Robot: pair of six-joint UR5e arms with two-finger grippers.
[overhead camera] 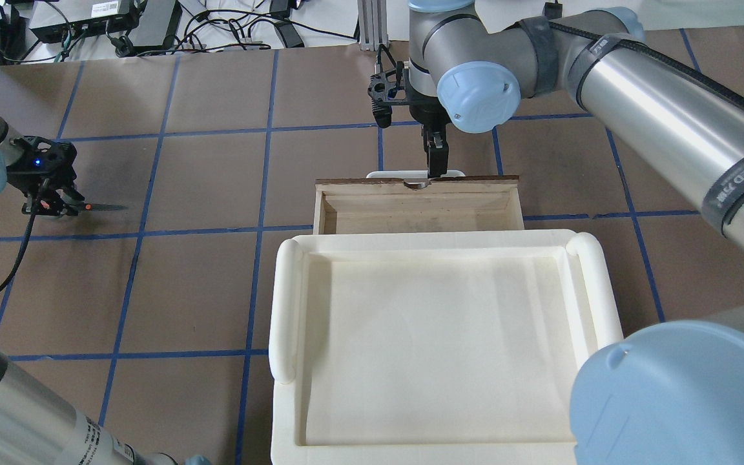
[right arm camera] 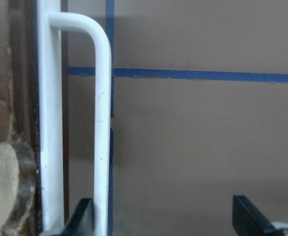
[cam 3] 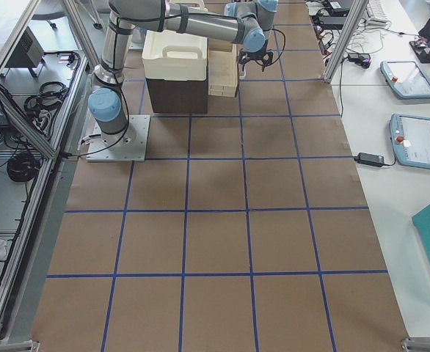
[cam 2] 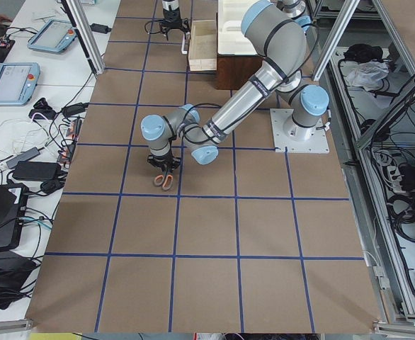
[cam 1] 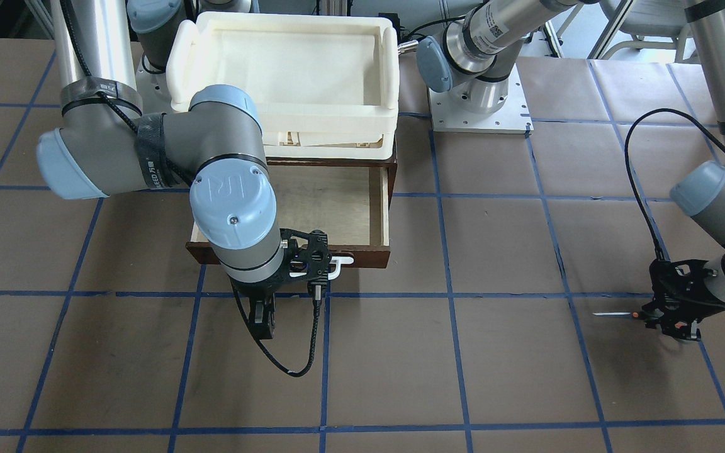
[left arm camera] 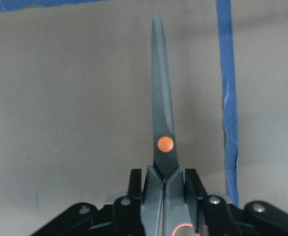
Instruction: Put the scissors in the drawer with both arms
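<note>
Left wrist: L fingers (left arm camera: pixel 192 184) clamped on scissors (left arm camera: pixel 162 113) near pivot | R fingers (right arm camera: pixel 244 219) apart

Front-facing and overhead cameras looked steeply down from opposite sides, sharing the drawer (cam 1: pixel 362 257). End cameras viewed lengthwise from afar. Wrist cameras sat close on scissors (left arm camera: pixel 162 123) and white handle (right arm camera: pixel 102 123).

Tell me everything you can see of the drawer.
The drawer is dark brown wood outside, pale plywood inside, with a white bar handle on its front. It stands pulled open from under the cream-white tray; the floor that shows is bare. The right gripper, open, sits at the handle; contact cannot be told.
</note>
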